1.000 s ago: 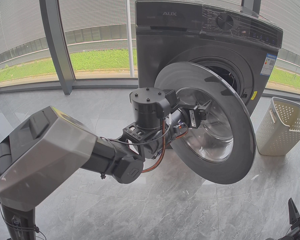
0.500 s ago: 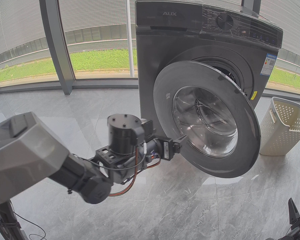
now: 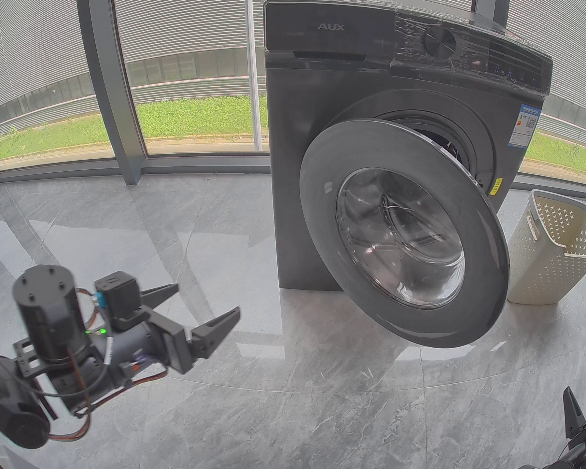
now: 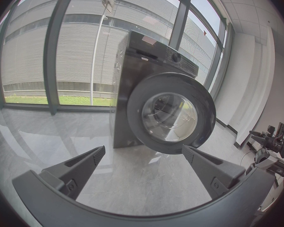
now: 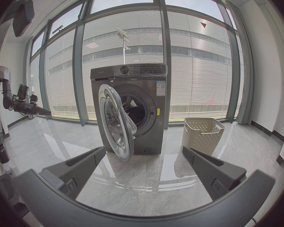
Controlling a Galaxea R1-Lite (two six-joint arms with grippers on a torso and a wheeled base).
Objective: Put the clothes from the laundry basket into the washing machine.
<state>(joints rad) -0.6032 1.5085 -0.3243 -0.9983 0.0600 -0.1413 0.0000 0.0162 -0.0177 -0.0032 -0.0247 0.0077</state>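
Note:
The dark grey washing machine (image 3: 345, 79) stands by the windows, its round glass door (image 3: 404, 229) hanging partly open across the drum mouth. A cream perforated laundry basket (image 3: 553, 249) sits on the floor to its right, and its inner wall shows bare. My left gripper (image 3: 207, 299) hovers low at the near left, well away from the door, open and holding nothing. In the left wrist view the open left gripper (image 4: 143, 147) points at the door (image 4: 170, 112). My right gripper (image 5: 144, 148) is open and faces the machine (image 5: 148, 79) and basket (image 5: 202, 133) from a distance.
Polished grey tiled floor (image 3: 345, 398) stretches between me and the machine. Tall window frames (image 3: 111, 73) run behind and to the left. The right gripper's fingers (image 3: 570, 405) sit at the near right corner of the head view.
My left arm has pulled back from the door, down to the near left. The door swung slightly toward the machine, then stayed still. The right arm has not moved.

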